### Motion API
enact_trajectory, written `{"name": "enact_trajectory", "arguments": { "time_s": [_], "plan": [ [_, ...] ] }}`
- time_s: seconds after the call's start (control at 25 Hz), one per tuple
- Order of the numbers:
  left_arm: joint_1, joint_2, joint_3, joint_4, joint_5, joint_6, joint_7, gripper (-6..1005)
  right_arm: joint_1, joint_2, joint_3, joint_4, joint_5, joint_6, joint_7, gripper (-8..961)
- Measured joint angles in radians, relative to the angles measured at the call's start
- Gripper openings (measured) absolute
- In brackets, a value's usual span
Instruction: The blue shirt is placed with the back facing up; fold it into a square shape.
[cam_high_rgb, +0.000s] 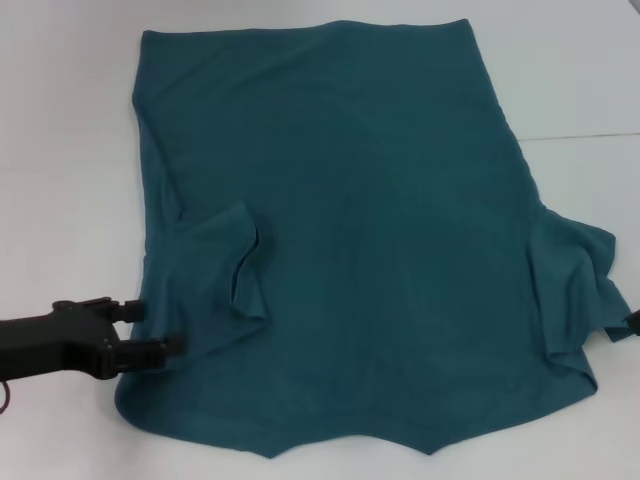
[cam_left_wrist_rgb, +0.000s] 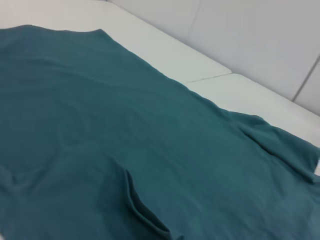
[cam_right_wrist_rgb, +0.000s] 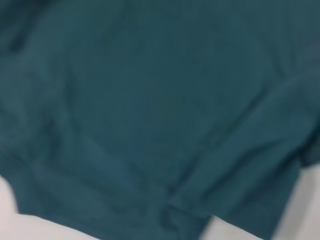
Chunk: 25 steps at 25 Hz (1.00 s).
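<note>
The right claw (cam_high_rgb: 632, 322) is cut off at the frame edge beside the right sleeve; its state cannot be determined. The blue shirt (cam_high_rgb: 370, 220) lies flat, plain side up, on the white surface (cam_high_rgb: 60, 150). The left claw (cam_high_rgb: 152, 330), spread, straddles the shirt's left edge.

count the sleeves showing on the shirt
2. One sleeve lies folded inward over the shirt on the robot's left, near the left gripper; the other sleeve spreads outward at the right edge.
</note>
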Motion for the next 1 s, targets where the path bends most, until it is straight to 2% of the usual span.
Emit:
{"name": "enact_trajectory", "arguments": {
  "time_s": [0.32,0.56,0.76,1.0],
  "plan": [
    [-0.052,0.03,0.004,-0.075,0.013,0.022,0.001,833,-0.035,0.012,-0.198,-0.007,-0.06,0.1,0.132,851],
    [-0.059,0.033,0.006,-0.086,0.014,0.016,-0.001,832,-0.062,0.013,-0.346,-0.007,-0.062,0.153,0.222,852],
    [-0.06,0.032,0.008,-0.087,0.014,0.014,-0.001,832,-0.067,0.015,-0.411,0.003,-0.063,0.192,0.285,852],
    [-0.06,0.029,0.007,-0.088,0.021,0.013,-0.003,832,-0.063,0.016,-0.439,0.028,-0.066,0.23,0.322,851]
  ]
}}
